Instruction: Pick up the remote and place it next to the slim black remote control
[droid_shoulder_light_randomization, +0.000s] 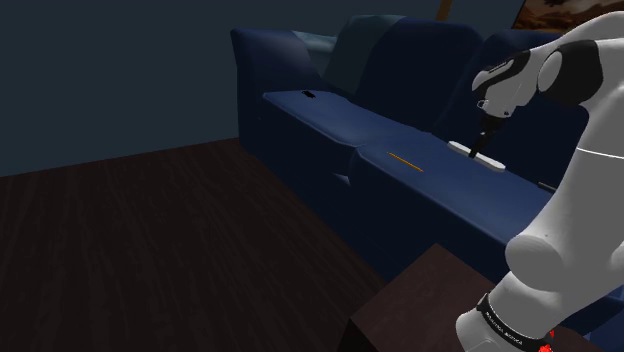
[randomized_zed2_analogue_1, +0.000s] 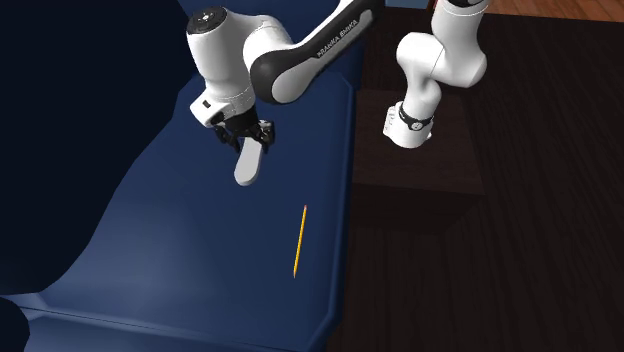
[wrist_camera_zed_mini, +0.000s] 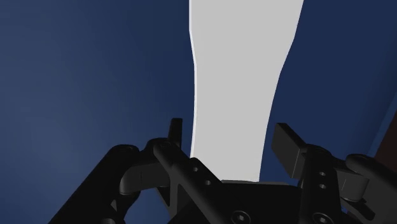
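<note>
- Step in hand, as I judge it: the grasp. My gripper (wrist_camera_zed_mini: 229, 143) is down over the white remote (wrist_camera_zed_mini: 238, 76), with my fingers (wrist_camera_zed_mini: 175, 135) parted on either side of its narrow waist. A sliver of blue shows at each side, so I am not gripping it yet.
- Remote's place: it lies flat on the dark blue sofa seat (droid_shoulder_light_randomization: 330, 120), on the cushion nearer my stand (randomized_zed2_analogue_1: 420, 150), just past a thin orange stick (droid_shoulder_light_randomization: 405, 161) that lies nearer the seat's front edge.
- Long axis: it runs along the sofa's length, roughly parallel to the orange stick and to the front edge. From my wrist it stretches straight away from my palm and broadens toward the far end, so my fingers close across its short width.
- Facing: it is drawn plain white, so I cannot tell which end is the head or which face is up.
- Next move, I reckon: close squarely on the waist, lift it straight up and carry it a short way along the same cushion.
- Goal: the slim black remote (droid_shoulder_light_randomization: 309, 94) lies there, just right of the white one in the shoulder view. I should set mine down beside it, not touching it.
</note>
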